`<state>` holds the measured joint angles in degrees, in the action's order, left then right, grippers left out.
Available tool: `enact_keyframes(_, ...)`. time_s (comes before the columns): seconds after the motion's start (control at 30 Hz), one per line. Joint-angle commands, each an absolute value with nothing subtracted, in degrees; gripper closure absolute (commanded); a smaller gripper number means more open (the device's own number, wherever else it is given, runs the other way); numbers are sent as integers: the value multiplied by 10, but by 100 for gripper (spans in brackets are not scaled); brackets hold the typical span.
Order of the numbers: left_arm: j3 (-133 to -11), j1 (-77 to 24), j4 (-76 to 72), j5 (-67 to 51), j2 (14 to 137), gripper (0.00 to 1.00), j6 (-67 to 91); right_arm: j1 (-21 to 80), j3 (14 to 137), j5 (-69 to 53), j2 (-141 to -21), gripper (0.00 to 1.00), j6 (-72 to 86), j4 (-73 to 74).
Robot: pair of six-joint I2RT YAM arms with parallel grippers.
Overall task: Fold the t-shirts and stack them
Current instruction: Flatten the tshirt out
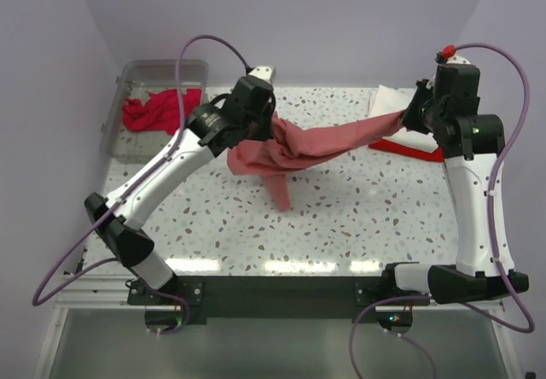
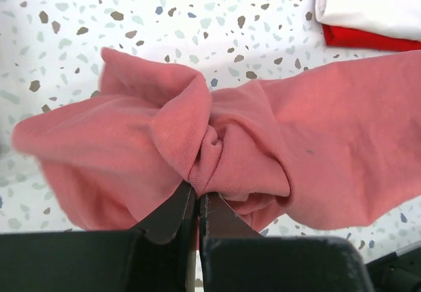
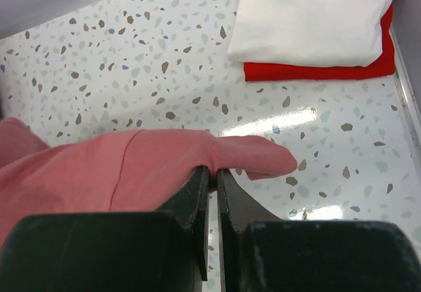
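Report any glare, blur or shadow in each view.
Top external: lamp reflections streak the table along its near edge. Left wrist: the coral-red shirt is crisp at the left gripper, smeared toward the frame's left edge. Right wrist: white glare patches on the table beside the right gripper, itself dark and unlit.

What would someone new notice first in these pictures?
The coral-red shirt hangs stretched over mid-table, pinched between the left hand and the right hand. Far right, a folded white shirt lies on a bright red shirt; a crimson shirt sits in the clear bin far left.
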<state>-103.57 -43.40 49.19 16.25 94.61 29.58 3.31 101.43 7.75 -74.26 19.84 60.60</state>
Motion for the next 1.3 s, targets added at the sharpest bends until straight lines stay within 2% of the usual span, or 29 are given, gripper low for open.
enact_keyframes(0.0,-1052,-434,598,171,916,100,313,31,1018,67,-730,100,200,572)
enact_keyframes(0.13,-958,-433,542,163,919,100,309,31,985,52,-737,100,207,557)
enact_keyframes(0.17,-942,-433,500,164,925,94,302,30,963,50,-737,100,209,553)
enact_keyframes(0.2,-921,-432,481,165,939,86,296,31,949,48,-738,100,210,548)
enact_keyframes(0.23,-914,-430,462,169,950,62,287,31,935,50,-740,100,210,541)
enact_keyframes(0.3,-916,-426,430,192,985,38,280,31,890,48,-741,100,210,533)
enact_keyframes(0.37,-937,-425,456,228,1007,8,286,31,857,47,-740,100,209,530)
enact_keyframes(0.4,-945,-425,466,235,1015,5,290,30,847,46,-739,100,207,527)
enact_keyframes(0.5,-881,-425,454,241,974,2,308,31,815,38,-734,100,208,520)
enact_keyframes(0.7,-687,-427,381,129,867,18,336,31,777,26,-737,100,214,507)
enact_keyframes(0.8,-643,-454,369,95,850,24,345,30,773,23,-742,100,216,504)
enact_keyframes(0.93,-619,-486,367,71,853,25,356,31,777,21,-751,100,214,505)
enact_keyframes(1.27,-602,-486,316,6,916,29,362,31,779,9,-760,100,214,504)
